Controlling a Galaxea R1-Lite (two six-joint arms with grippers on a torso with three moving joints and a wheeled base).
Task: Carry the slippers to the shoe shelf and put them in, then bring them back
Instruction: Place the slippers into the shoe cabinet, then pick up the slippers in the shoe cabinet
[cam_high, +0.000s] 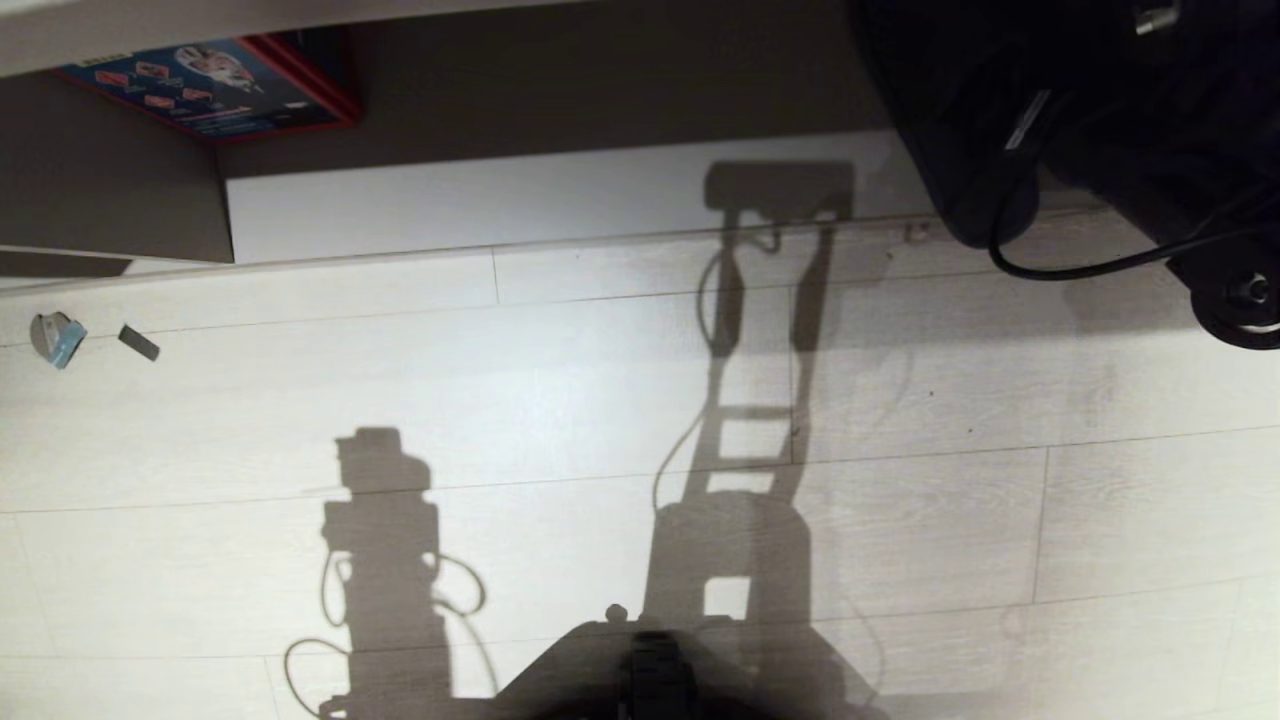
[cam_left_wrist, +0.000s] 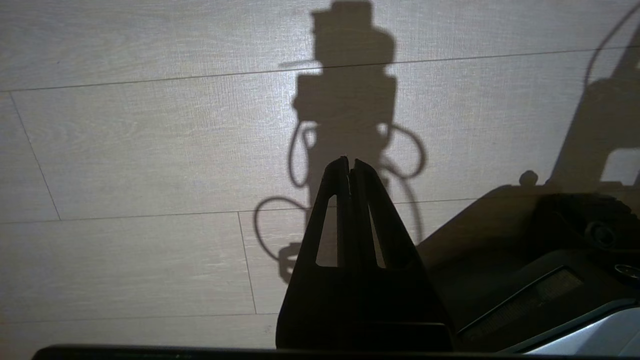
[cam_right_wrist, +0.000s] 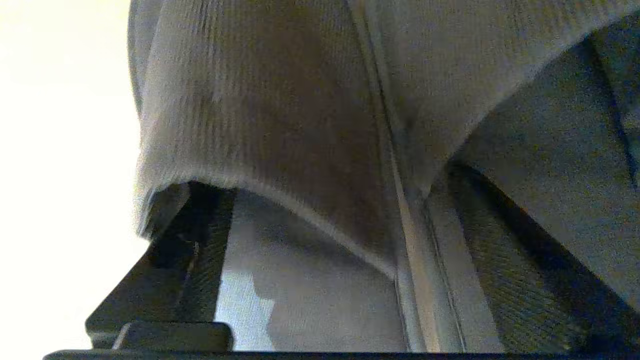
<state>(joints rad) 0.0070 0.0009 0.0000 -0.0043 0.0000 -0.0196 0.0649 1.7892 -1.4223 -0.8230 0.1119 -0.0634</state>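
Observation:
Up close in the right wrist view lie the dark grey slippers, one fabric band beside the other. My right gripper is open. One finger runs under the edge of the first band, and the other finger lies by the second slipper. A slipper sole lies between them. In the head view my right arm reaches toward the taupe shoe shelf over its pale base board and partly hides the slippers. My left gripper hangs shut and empty over the floor.
A red-and-blue box sits in the shelf's left part, next to an upright taupe panel. A small blue-grey piece and a dark block lie on the pale plank floor. The robot base shows at the bottom edge.

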